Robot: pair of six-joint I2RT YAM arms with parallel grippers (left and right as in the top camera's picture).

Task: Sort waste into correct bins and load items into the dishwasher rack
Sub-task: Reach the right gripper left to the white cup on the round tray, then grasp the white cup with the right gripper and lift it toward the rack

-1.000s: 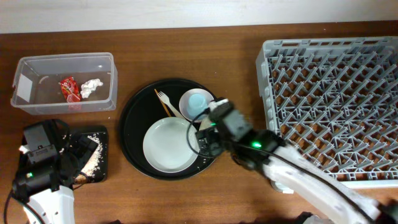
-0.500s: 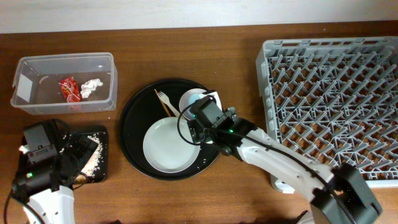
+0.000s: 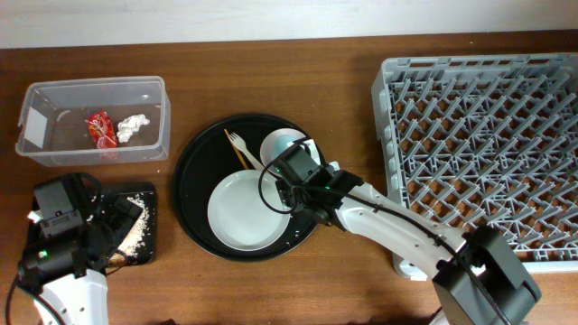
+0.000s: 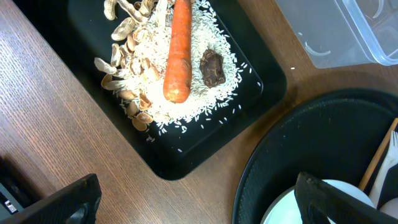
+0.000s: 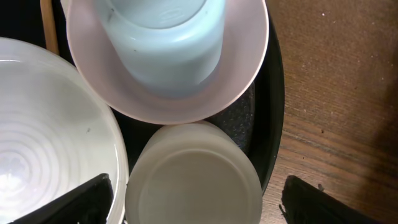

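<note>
Near the near left corner of the table (image 3: 361, 72) lies the shallow black tray (image 4: 186, 155). It carries white rice (image 4: 149, 106) with an orange carrot (image 4: 177, 50) on top. A dark brown lump (image 4: 212, 67) sits just beside the carrot, and pale beige peanut shells are along the rice's edge. The left gripper (image 4: 199, 202) hangs above the tray's corner with its jaws spread wide and nothing between them.

In the middle of the table is the round black tray (image 3: 194, 181). The pale grey plate (image 3: 239, 212) is in its near part. At the plate's right side the right gripper (image 5: 202, 199) stands over the white cup (image 5: 193, 180). Its jaws are wide, one finger on each side of the cup, and I see a gap at one side. Just beyond the cup is the small white bowl (image 5: 242, 68), touching it or almost so, and the light blue cup (image 5: 168, 37) stands inside the bowl. The white fork (image 3: 237, 141) lies left of the bowl, toward the tray's far rim.

At the far left the clear tub (image 3: 163, 117) holds the red wrapper (image 3: 100, 128) and the white tissue (image 3: 133, 126), close together. The grey dishwasher rack (image 3: 479, 153) fills the table's right side up to the far edge.
</note>
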